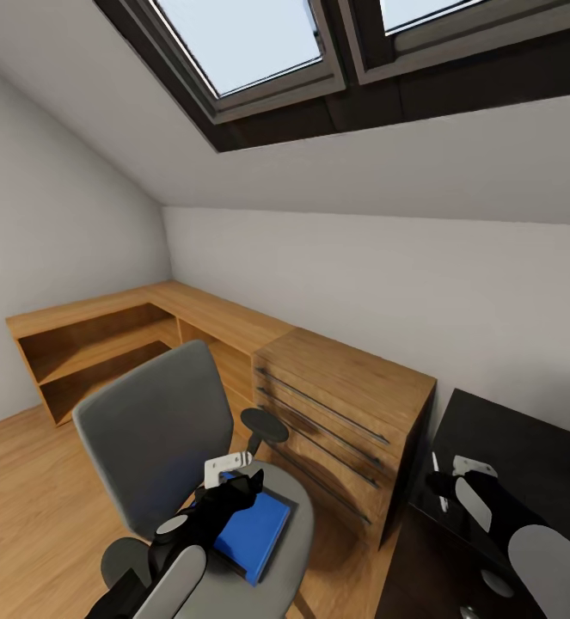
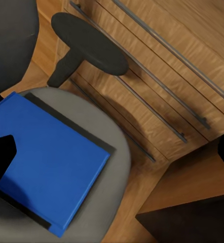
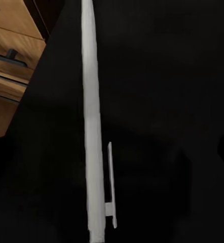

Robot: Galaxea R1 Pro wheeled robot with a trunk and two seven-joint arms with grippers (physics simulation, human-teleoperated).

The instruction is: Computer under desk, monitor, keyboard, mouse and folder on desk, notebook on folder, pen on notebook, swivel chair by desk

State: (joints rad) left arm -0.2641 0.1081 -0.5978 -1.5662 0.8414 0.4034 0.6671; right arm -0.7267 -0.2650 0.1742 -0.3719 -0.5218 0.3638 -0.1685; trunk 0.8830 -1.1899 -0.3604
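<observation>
The left hand (image 1: 237,490) hovers low over the blue folder (image 1: 254,529) on the swivel chair (image 1: 156,430) seat; one dark finger (image 2: 1,159) overlaps the cover, but whether the hand is spread or pressed together I cannot tell. The folder lies flat, its long axis running diagonally across the seat, one corner toward the armrest (image 1: 263,424) and wooden drawer unit (image 1: 345,421). The right hand (image 1: 446,486) hangs above the white pen (image 3: 91,126) on the dark tabletop (image 1: 534,447), its state likewise unclear; the pen's long axis runs along the tabletop's edge. Judged risks: the thin folder could slide off the seat under a shallow pinch, or the chair could roll away.
</observation>
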